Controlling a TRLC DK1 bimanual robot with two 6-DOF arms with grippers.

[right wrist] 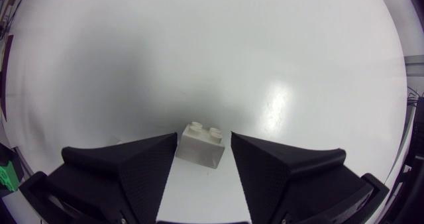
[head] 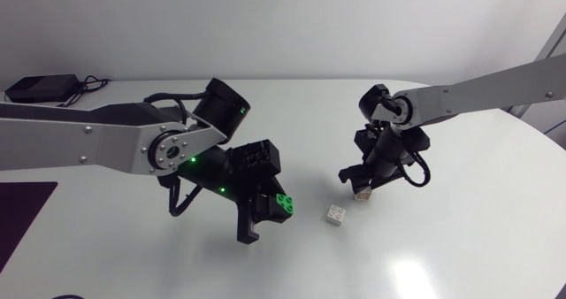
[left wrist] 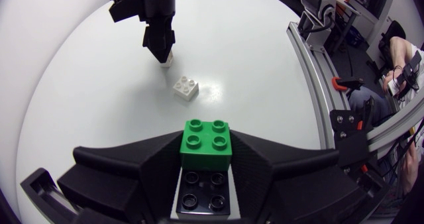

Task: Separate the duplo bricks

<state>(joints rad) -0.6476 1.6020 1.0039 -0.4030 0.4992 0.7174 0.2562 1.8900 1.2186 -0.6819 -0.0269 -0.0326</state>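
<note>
A green brick (left wrist: pixel 206 143) sits stacked on a black brick (left wrist: pixel 204 191), and my left gripper (left wrist: pixel 206 159) is shut on this stack; it hovers left of the table's middle (head: pixel 270 206). One white brick (head: pixel 336 214) (left wrist: pixel 186 87) lies loose on the table just beyond it. A second white brick (right wrist: pixel 202 146) (head: pixel 363 194) rests on the table between the fingers of my right gripper (right wrist: pixel 203 154) (head: pixel 361 189). Those fingers stand close on both sides, with a thin gap still showing at one finger, so it is open.
A black box with cables (head: pixel 40 88) sits at the back left corner. A dark mat (head: pixel 22 219) lies at the left edge. The white tabletop (head: pixel 460 237) curves round at the right.
</note>
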